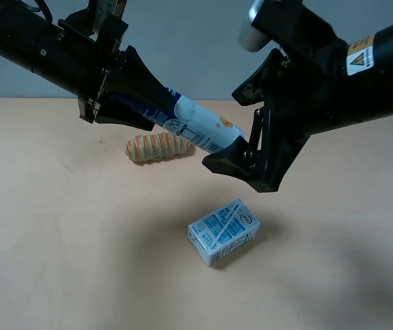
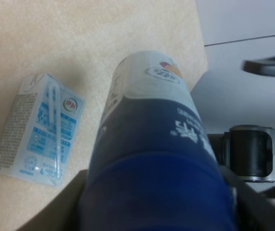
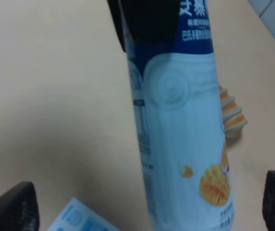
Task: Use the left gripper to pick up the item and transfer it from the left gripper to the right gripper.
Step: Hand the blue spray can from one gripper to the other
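The item, a slim bottle (image 1: pixel 200 125) with a dark blue top and white body, is held in the air, slanting down to the right. My left gripper (image 1: pixel 156 108) is shut on its blue top end; in the left wrist view the bottle (image 2: pixel 152 144) fills the frame between the fingers (image 2: pixel 65 204). My right gripper (image 1: pixel 222 130) is open, its two fingers set above and below the bottle's white base end. In the right wrist view the bottle (image 3: pixel 181 144) stands between the spread fingertips (image 3: pixel 12 209) with gaps on both sides.
A striped tan bread roll (image 1: pixel 159 146) lies on the beige table (image 1: pixel 59 240) under the bottle. A blue-and-white carton (image 1: pixel 224 232) lies in front of it, below the right gripper. Part of the right arm (image 2: pixel 250 154) shows in the left wrist view.
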